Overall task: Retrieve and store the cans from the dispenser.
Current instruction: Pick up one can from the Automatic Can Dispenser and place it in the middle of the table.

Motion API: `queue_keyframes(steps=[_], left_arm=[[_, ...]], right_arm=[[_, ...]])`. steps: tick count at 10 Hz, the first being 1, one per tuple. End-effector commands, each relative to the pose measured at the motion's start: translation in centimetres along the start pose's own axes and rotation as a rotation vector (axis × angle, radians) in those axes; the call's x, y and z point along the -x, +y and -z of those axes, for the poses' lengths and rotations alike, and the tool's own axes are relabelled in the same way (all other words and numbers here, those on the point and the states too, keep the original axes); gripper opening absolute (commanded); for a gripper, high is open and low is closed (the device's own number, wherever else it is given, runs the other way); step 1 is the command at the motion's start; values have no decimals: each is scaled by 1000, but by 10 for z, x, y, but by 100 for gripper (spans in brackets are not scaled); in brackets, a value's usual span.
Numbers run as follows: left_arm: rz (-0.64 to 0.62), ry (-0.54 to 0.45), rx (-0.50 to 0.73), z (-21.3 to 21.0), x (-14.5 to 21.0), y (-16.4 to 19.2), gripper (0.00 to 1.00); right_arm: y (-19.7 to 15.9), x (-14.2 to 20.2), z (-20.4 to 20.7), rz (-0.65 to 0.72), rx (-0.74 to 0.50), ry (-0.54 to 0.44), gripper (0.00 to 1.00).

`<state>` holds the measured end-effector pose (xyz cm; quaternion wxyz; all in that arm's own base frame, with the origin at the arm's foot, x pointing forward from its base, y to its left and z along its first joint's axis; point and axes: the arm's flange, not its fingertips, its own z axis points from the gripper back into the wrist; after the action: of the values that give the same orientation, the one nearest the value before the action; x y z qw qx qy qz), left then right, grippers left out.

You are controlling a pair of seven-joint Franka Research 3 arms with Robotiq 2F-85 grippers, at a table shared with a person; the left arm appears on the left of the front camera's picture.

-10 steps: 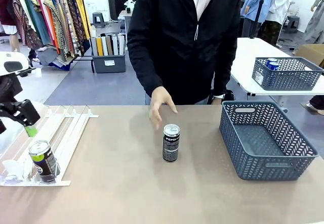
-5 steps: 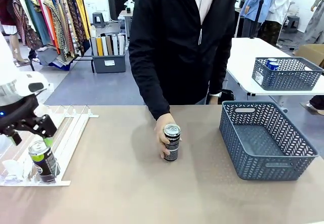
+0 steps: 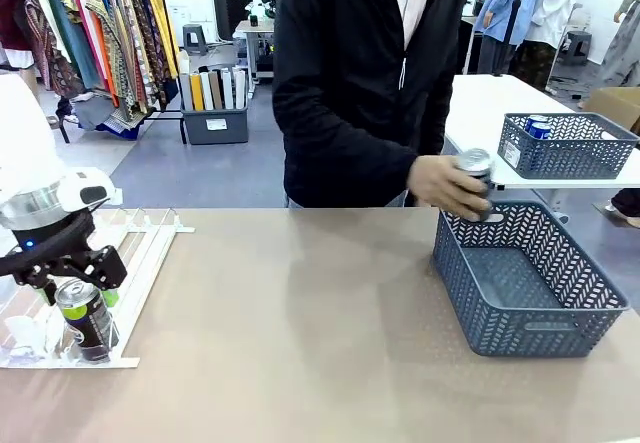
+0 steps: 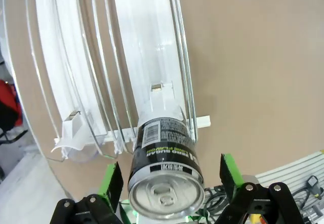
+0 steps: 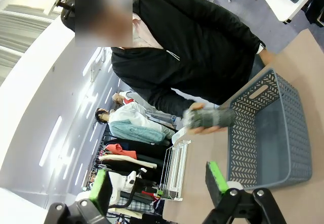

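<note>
The left tool (image 3: 79, 290) hung spread astride the can (image 3: 86, 315) at the dispenser's (image 3: 140, 253) near end on the bench's (image 3: 300, 363) left; a sound grip wanted pads (image 4: 112, 182) lowered to mid-body, centred, before squeezing.

The dark can (image 4: 164, 158) in the dispenser (image 4: 152, 57) is metal, with a glossy printed black wall and a bare silver top that catches the light. The dispenser's lanes are smooth white plastic, slightly shiny, edged by thin bright wire rails (image 4: 185, 82), with clear plastic stoppers (image 3: 30, 338) at the near end. The left gripper (image 4: 170, 178) has matt green pads (image 4: 229, 169) on black satin fingers (image 4: 86, 209). The table (image 3: 300, 363) is a matt tan top with a fine speckle. On the right, the basket (image 3: 530, 333) is grey-blue moulded plastic lattice with a dull sheen. The person's jacket (image 3: 350, 83) is matt black cloth. The other can (image 3: 476, 163), in the person's hand (image 3: 440, 185), seems to have the same silver metal top, though it is blurred.
</note>
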<state>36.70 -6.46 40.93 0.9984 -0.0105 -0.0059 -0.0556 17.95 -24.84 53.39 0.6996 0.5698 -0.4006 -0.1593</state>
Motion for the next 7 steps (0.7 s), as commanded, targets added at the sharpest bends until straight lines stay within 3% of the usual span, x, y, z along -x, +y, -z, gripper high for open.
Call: queue_keyframes(steps=[1, 6, 7], left_arm=[[-21, 3, 19, 6, 2, -3, 100], [-13, 35, 20, 5, 1, -2, 100], [-12, 43, 12, 5, 0, -2, 94]], right_arm=[[1, -2, 2, -26, -23, -12, 100], [1, -2, 2, -26, -23, -12, 100], [1, -2, 2, -26, -23, -12, 100]])
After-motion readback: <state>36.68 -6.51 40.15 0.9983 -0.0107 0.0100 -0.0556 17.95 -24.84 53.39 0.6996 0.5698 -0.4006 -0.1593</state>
